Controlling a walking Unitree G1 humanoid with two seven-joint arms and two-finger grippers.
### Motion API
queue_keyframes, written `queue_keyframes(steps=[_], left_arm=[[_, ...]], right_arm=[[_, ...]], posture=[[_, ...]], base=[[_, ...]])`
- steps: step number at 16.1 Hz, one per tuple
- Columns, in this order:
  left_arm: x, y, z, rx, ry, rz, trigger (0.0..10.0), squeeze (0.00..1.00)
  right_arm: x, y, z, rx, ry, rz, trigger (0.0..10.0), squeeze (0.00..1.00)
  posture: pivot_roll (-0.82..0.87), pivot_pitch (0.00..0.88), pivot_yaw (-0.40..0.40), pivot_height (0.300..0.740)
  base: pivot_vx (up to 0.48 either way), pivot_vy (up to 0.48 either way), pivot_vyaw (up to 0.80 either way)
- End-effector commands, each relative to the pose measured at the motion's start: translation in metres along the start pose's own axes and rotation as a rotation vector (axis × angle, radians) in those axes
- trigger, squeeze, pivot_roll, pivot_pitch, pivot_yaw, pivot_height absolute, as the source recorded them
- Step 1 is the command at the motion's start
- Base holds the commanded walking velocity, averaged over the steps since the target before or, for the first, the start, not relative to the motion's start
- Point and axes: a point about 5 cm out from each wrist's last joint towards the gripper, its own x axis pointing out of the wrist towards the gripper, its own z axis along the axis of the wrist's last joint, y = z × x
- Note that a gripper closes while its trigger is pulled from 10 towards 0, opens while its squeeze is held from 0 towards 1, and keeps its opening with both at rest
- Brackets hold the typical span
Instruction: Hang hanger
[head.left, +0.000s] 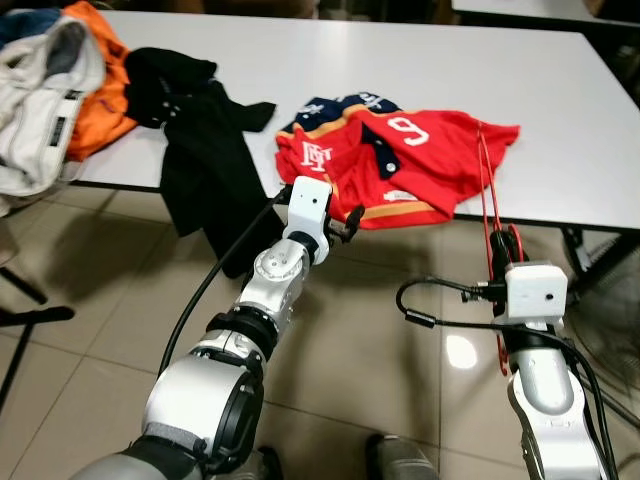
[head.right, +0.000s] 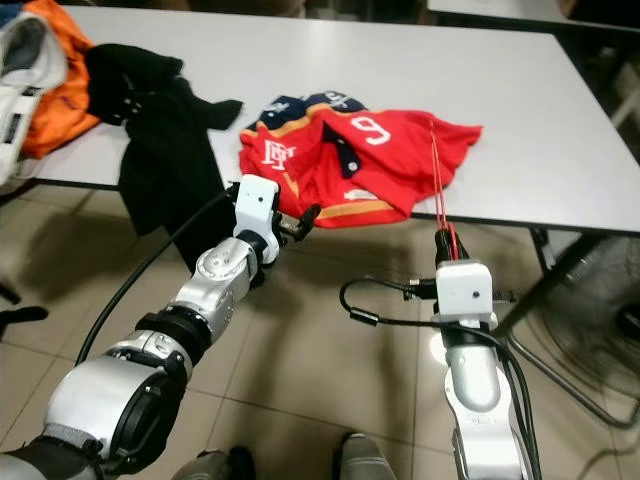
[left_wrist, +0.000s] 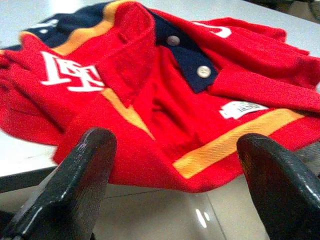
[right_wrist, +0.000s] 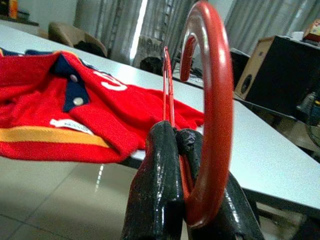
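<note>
Hanger (right_wrist: 210, 115) is clamped in your right gripper (right_wrist: 187, 165); your left gripper (left_wrist: 170, 170) gapes empty before the red shirt (head.left: 400, 165) on the surface (head.left: 560, 110); dressing and hanging remain.

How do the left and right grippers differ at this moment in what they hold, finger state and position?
The left gripper is open and empty; the right gripper is shut on the red hanger. The left gripper sits at the table edge, facing the red polo shirt; the right gripper sits lower, below the edge, with the hanger reaching up over the shirt's sleeve. Both point toward the shirt.
</note>
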Motion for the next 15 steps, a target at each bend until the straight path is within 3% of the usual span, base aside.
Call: queue_keyframes(steps=[1,8,15], left_arm=[[0.001,-0.004,0.000,0.000,-0.003,-0.014,10.0,0.00],[-0.001,-0.014,-0.014,0.053,0.072,-0.060,10.0,0.00],[0.007,-0.027,-0.004,0.063,0.076,-0.084,10.0,0.00]], right_arm=[[-0.001,-0.001,0.005,0.009,-0.018,-0.005,0.0,0.00],[-0.004,0.001,0.005,0.011,-0.015,-0.006,0.0,0.00],[-0.006,0.002,0.004,0.014,-0.003,-0.003,0.0,0.00]], posture=[[-0.34,0.142,0.053,0.740],[-0.34,0.140,0.056,0.740],[-0.35,0.150,0.067,0.740]], base=[[0.000,0.000,0.00],[0.000,0.000,0.00],[0.000,0.000,0.00]])
